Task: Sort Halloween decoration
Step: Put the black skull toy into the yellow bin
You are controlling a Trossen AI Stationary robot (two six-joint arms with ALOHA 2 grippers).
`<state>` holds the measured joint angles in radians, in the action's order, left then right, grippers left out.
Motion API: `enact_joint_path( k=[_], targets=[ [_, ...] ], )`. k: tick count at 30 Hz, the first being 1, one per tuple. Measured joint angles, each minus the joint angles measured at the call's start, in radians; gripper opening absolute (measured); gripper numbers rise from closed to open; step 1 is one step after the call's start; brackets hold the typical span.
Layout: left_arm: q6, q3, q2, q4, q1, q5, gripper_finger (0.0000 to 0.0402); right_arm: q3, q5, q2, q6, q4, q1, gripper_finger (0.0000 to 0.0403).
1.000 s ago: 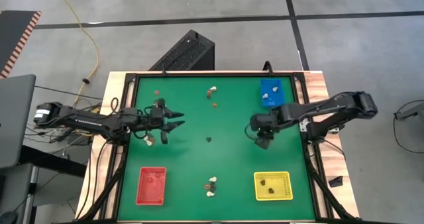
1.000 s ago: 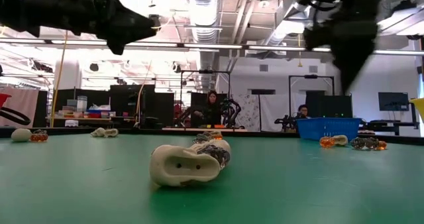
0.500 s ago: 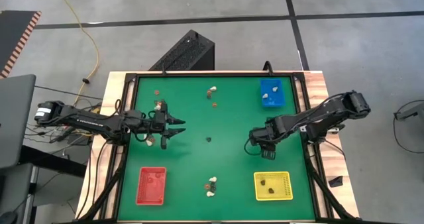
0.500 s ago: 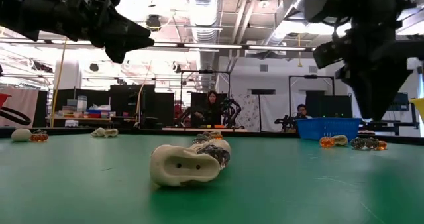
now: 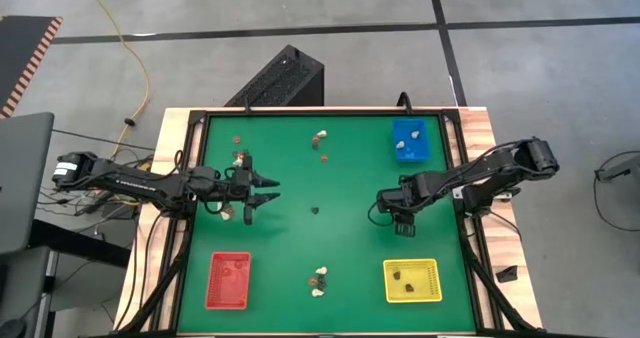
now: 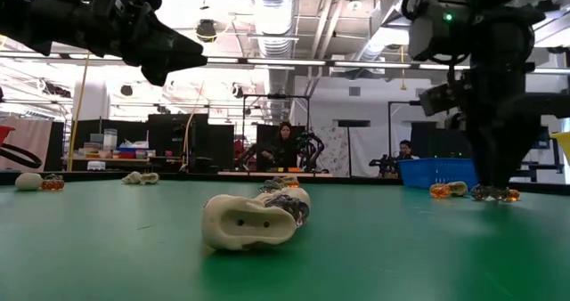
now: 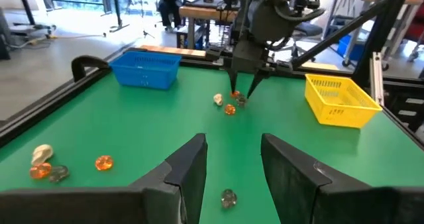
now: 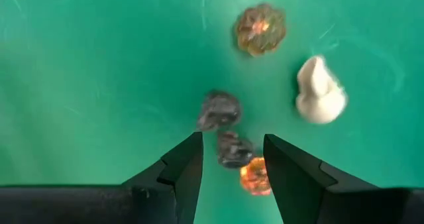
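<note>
Right gripper [image 5: 403, 224] has moved over half a second or so from mid-table toward the yellow tray [image 5: 412, 281] side and now hangs low over a small cluster of trinkets. Reads as the approach for the next pick. Fingers released, nothing held. Right wrist view: dark trinket [image 8: 233, 149] sits in the gap between the fingertips; second dark one [image 8: 219, 111], orange pumpkin [image 8: 261, 28] and cream ghost [image 8: 320, 91] lie just beyond. Left gripper [image 5: 255, 192] waits near the left edge, fingers apart, empty
</note>
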<state>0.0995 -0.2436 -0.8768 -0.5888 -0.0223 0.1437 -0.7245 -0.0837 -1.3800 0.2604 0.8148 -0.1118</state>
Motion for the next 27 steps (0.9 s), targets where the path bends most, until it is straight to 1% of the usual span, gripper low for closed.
enact_joint_path(
  k=[6, 10, 13, 19, 21, 24, 27],
  targets=[
    [-0.009, 0.000, 0.000, 0.000, 0.000, 0.002, 0.0132, 0.055, 0.002, 0.000, 0.002, -0.054, 0.003, 0.0189],
    [-0.009, 0.000, 0.000, 0.000, 0.000, 0.002, 0.0132, 0.067, 0.004, 0.001, 0.008, -0.087, 0.003, 0.0185],
    [-0.009, 0.000, 0.000, 0.000, 0.000, 0.003, 0.0132, 0.067, 0.007, 0.001, 0.008, -0.092, 0.003, 0.0169],
    [-0.009, 0.000, 0.000, 0.000, 0.000, 0.002, 0.0132, 0.067, 0.007, 0.002, 0.014, -0.094, 0.002, 0.0119],
    [-0.009, 0.000, 0.000, 0.000, 0.000, 0.002, 0.0132, 0.067, 0.007, 0.009, 0.032, -0.092, 0.002, 0.0111],
    [-0.009, 0.000, 0.000, 0.000, 0.000, 0.002, 0.0132, 0.050, 0.007, 0.030, 0.080, -0.066, -0.002, 0.0113],
    [-0.009, 0.000, 0.000, 0.000, 0.000, 0.002, 0.0132, -0.003, 0.007, 0.072, 0.144, -0.021, -0.028, 0.0125]
  ],
)
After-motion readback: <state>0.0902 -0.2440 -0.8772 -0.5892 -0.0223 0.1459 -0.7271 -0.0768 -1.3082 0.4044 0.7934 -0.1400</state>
